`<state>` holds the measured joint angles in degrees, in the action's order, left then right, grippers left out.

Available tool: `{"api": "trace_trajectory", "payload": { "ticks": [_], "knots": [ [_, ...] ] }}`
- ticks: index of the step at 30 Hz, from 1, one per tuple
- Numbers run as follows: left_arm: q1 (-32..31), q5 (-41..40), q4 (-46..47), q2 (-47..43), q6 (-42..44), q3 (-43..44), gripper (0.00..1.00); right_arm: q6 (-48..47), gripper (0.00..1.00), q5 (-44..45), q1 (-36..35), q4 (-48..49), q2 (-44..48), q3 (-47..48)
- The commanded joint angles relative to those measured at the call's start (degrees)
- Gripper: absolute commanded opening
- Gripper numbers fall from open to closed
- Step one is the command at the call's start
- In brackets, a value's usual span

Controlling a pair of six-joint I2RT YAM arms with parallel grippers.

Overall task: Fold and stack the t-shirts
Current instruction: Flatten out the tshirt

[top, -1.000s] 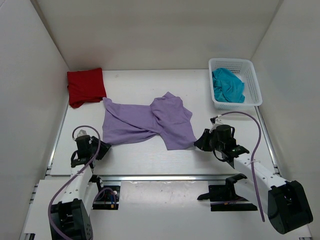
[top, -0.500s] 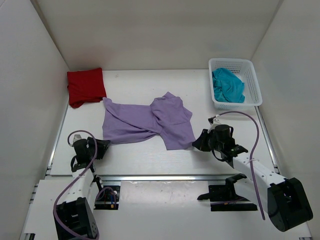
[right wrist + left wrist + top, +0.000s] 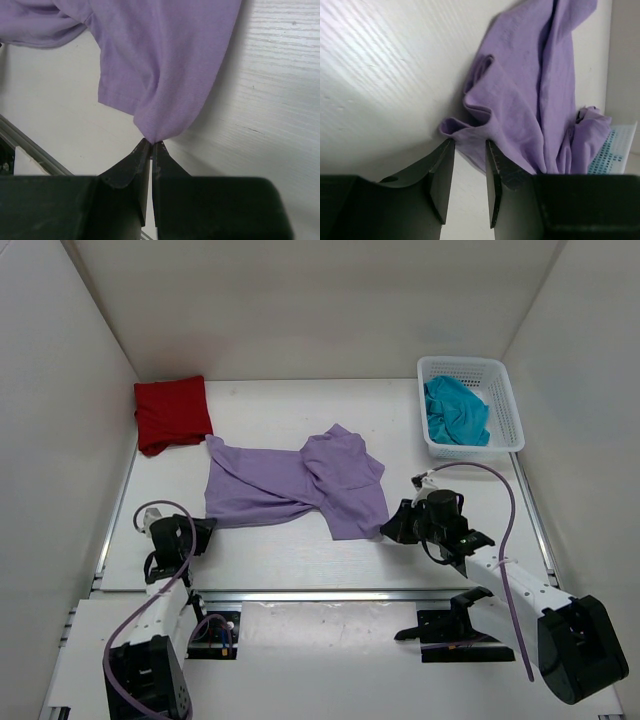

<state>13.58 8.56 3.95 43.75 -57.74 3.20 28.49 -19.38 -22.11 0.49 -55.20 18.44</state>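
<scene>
Nudges right fingers [image 3: 151, 149] slightly left, pinched shut on near-right corner of lavender t-shirt [image 3: 290, 485] on desk [image 3: 270, 410]; brings left fingers [image 3: 200, 529], narrowly apart, to near-left corner, not gripping yet; sets up flattening before fold

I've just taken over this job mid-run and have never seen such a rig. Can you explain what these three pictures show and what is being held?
These are two robot arms bolted at the table's near edge, each ending in two fingers. The wide picture looks down from above and behind them. The other two pictures come from a camera on each wrist. On the white table lie a folded deep red cloth t-shirt at far left and a crumpled lavender purple cloth t-shirt in the middle. A teal t-shirt sits in the white plastic mesh basket at far right. The right arm's fingers are shut on the lavender shirt's near corner. The left arm's fingers stand apart at its other edge, holding nothing.
</scene>
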Motion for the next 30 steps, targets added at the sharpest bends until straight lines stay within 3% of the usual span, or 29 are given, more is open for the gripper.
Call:
{"api": "trace_trajectory", "payload": {
  "ticks": [1,6,9,14,16,18,22,28,30],
  "knots": [
    [-2.85,-3.11,2.65,-1.29,-1.85,-2.94,0.42,-0.36,0.00,0.13,-0.22,2.15,1.32,0.20],
    [-2.86,-3.37,3.00,-0.68,-2.21,-2.67,0.38,-0.19,0.00,0.04,-0.04,2.15,1.76,-0.33],
    [-3.04,-4.68,1.25,-0.77,-1.59,-2.85,0.51,-0.02,0.00,0.04,0.05,2.41,1.76,-0.07],
    [-2.60,-5.13,2.38,0.63,-0.98,-4.26,0.60,-0.10,0.00,-0.05,0.13,2.58,1.24,0.19],
    [-2.60,-5.12,3.00,2.47,-0.80,-3.56,0.56,-0.19,0.00,-0.31,0.14,2.50,1.50,0.02],
    [-2.25,-4.78,4.48,4.76,-0.80,-3.47,0.43,-0.10,0.00,-0.49,0.14,2.50,1.50,0.11],
    [-4.70,-5.65,4.84,7.58,-1.24,-1.09,0.31,-0.10,0.00,-0.84,1.01,2.85,1.24,-0.07],
    [-4.27,-6.01,5.11,7.31,-0.37,-1.09,0.28,0.33,0.00,-1.10,0.84,3.38,1.15,-0.16],
    [-3.74,-5.84,4.75,7.58,0.07,-0.65,0.32,-0.01,0.00,-1.54,0.93,3.81,0.97,-0.42]
  ]
}}
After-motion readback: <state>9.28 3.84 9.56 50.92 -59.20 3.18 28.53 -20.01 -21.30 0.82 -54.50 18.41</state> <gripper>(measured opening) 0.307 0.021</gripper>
